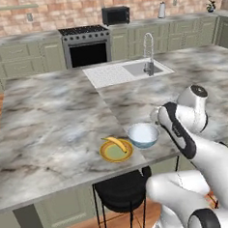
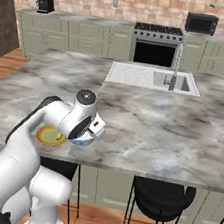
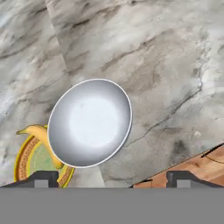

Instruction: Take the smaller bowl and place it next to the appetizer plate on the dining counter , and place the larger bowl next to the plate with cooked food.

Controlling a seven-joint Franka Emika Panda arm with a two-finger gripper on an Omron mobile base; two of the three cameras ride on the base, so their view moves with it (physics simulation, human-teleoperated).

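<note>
The smaller bowl stands upright on the dining counter, near its front edge, pale inside. It sits close beside the appetizer plate, a small yellow plate bearing a banana. In the hand view the bowl overlaps the plate and the banana. My gripper hovers above the bowl, open, fingertips wide apart with nothing between them. From the right base, my hand covers part of the bowl. The larger bowl and the plate with cooked food are out of view.
A sink with a tall faucet is set in the counter's far side. Black stools stand under the front edge. Wooden floor shows past that edge. A stove stands at the brick wall.
</note>
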